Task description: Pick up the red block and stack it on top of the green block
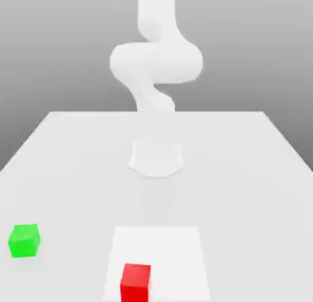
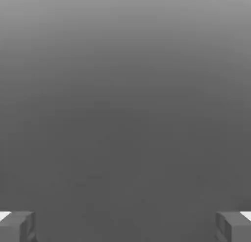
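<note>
- Red block (image 1: 136,283): a plain cube at the near edge of the exterior view, resting on a pale square (image 1: 160,249) on the white table (image 1: 232,191). Its lower part is cut off by the frame, so I could misjudge its base and grip too high or off centre.
- Green block (image 1: 24,240): a similar cube towards the exterior view's left, well apart from the red one, standing on the table. It sits turned a little; if I lower the red block without matching that angle, it could land on a corner and slide off.
- Gripper (image 2: 125,227): in the hand view, two grey fingers stand wide apart with nothing between them. Coming down askew, one could strike the red block's top or shove it along.
- Arm (image 1: 157,62): white, rising from its base at the table's far part. The hand view shows a plain grey gradient and neither block, so I'd be aiming blind if I reached now; I'd turn the hand towards the red block first.
</note>
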Motion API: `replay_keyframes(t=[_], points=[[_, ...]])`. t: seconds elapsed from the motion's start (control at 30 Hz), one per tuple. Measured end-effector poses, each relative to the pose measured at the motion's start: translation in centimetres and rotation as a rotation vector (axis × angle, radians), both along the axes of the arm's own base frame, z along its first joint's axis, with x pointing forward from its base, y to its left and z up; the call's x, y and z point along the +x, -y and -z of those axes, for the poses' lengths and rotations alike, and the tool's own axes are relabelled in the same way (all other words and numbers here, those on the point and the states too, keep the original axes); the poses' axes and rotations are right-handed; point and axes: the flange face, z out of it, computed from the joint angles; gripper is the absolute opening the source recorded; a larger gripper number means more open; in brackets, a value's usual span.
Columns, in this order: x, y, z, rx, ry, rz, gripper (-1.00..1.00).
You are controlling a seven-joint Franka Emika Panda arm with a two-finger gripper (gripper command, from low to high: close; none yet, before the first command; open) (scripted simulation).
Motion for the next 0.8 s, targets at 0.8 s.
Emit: replay_keyframes(t=[0.8], points=[[11.2,3.3,43.5,0.028,-0.683,0.068,0.0]])
